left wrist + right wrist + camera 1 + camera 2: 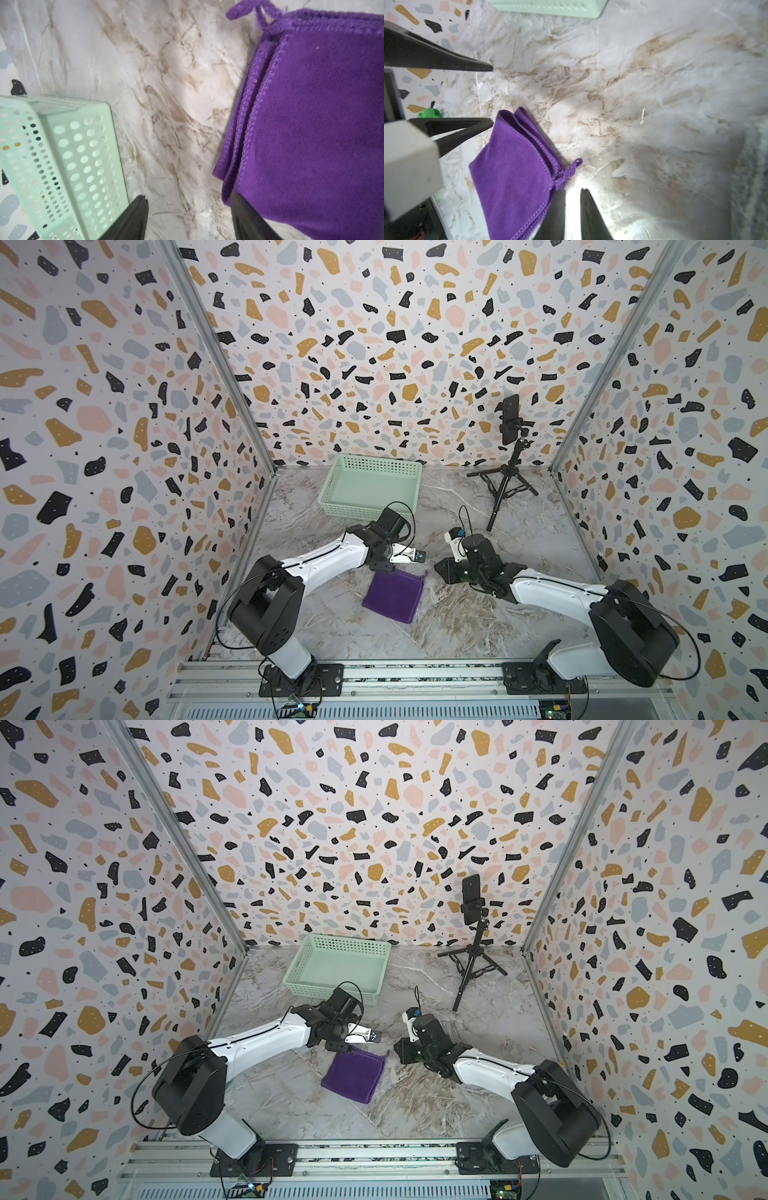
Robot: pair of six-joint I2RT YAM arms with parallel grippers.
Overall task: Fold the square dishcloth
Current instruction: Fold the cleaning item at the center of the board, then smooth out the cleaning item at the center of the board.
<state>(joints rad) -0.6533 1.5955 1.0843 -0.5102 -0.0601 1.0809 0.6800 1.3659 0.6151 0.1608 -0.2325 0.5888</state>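
Purple terry, the dishcloth (394, 596) lies flat on the marble tabletop (465, 622) as a compact, near-square packet. It sits on the arm-base side of the mint basket (353, 511), with bare marble between the two. It has no marked long axis. What matters is that its stacked hemmed edges (247, 124), several layers deep in the left wrist view, face the basket, and the folded side faces away from it. The hanging loop (575, 165) sticks out at the basket-side corner nearer the right arm.

Between the basket and the cloth hangs the left claw (190, 207), jaws wide and empty. One finger (243, 214) sits over the corner of the layers; whether it touches them I cannot tell. Just off the loop corner, level with the cloth's basket-side edge, sits the right claw (573, 193). Its jaws are narrowed to a thin slit with only lit marble between them, gripping nothing.

Judging by the layers, the folding looks done or nearly so. If another fold or a tidy-up is wanted, the left claw is the nearer one, with the open edges right under it. A phone tripod (505, 485) stands beside the basket on the right arm's side, well apart from the cloth
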